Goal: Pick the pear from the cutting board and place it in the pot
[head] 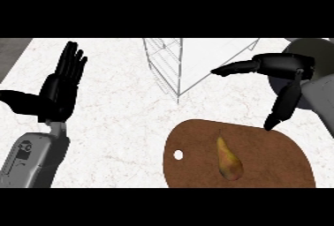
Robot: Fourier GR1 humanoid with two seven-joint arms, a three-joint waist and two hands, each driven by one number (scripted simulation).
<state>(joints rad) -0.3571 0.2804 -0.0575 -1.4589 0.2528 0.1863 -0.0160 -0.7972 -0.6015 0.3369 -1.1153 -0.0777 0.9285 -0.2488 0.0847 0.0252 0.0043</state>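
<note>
Right hand [287, 70] is up at the far right, fingers spread apart and holding nothing — one set pointing left across the table [117, 132], another hanging down with its tip just at the far right rim of the cutting board [274, 167]. It is above and to the right of the pear [228, 160], not touching it.

The pear lies on the brown board, narrow stem end pointing away, fat end toward the near edge, a little right of the board's hanging hole. A dark pot shows partly in view behind the right hand, so that's likely where it goes afterwards.

To do this well, I'd judge the hand should come down and left over the pear's thick lower half, fingers spanning its width rather than its length, since the taper could let it slip.

Left hand [58, 88] rests open at the left, fingers up. A wire rack [171, 66] stands behind the board.
</note>
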